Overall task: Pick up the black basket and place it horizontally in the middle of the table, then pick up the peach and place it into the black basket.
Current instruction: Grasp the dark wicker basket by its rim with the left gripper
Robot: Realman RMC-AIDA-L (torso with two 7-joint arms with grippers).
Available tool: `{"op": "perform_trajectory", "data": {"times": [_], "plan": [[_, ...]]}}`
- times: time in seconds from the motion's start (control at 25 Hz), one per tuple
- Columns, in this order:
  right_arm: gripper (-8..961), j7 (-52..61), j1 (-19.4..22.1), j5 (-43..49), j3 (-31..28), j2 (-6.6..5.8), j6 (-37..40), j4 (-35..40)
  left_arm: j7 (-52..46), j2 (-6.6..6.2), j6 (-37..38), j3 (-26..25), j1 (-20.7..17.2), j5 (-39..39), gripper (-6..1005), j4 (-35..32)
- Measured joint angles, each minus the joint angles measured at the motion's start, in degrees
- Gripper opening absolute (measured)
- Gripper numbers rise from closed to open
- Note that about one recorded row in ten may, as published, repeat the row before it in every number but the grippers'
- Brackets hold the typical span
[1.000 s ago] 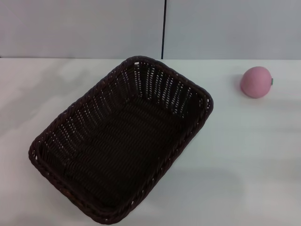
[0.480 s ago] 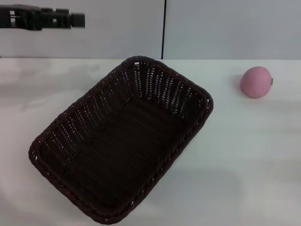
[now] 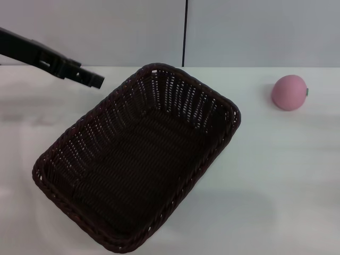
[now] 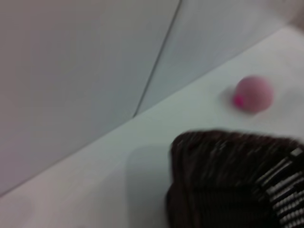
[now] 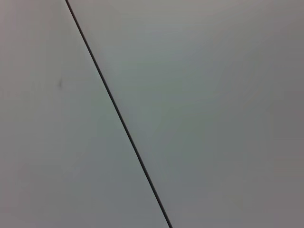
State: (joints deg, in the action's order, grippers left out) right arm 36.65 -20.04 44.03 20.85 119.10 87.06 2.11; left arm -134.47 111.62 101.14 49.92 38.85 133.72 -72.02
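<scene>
Sitting diagonally on the table [image 3: 276, 186], one basket [image 3: 135, 159] just reaches the near edge of the head view. The left gripper [image 3: 87, 78] hovers just beside its far-left rim, apart; finger state can't be told. One peach [image 3: 289, 92] lies far right, well apart, bare tabletop between.

White table [image 3: 287, 175]: black basket [image 3: 135, 159] sits diagonal w/ peach [image 3: 289, 92] (well apart) far right.
</scene>
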Motion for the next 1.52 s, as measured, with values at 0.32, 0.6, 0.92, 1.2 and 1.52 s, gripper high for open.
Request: {"op": "perform_trajectory", "data": {"times": [0.32, 0.6, 0.92, 1.2, 1.52], "plan": [[544, 0.0, -0.38, 0.0, -0.02, -0.02, -0.81, 0.0, -1.51, 5.64, 0.65, 1.13, 3.36, 15.89, 753, -1.72], [544, 0.0, -0.53, 0.0, -0.1, -0.02, -1.2, 0.0, -1.73, 6.08, 0.55, 2.19, 3.72, 17.49, 746, -1.26], [544, 0.0, -0.8, 0.0, -0.11, -0.01, -1.54, 0.0, -2.65, 6.23, -0.5, 5.92, 3.66, 18.87, 738, 1.19], [544, 0.0, -0.97, 0.0, -0.11, -0.02, -1.89, 0.0, -4.44, 6.24, -2.42, 10.42, 3.71, 20.19, 731, 2.34], [544, 0.0, -0.84, 0.0, -0.68, -0.01, -2.33, 0.0, -4.49, 6.27, -2.16, 11.91, 3.88, 20.59, 723, 2.53]]}}
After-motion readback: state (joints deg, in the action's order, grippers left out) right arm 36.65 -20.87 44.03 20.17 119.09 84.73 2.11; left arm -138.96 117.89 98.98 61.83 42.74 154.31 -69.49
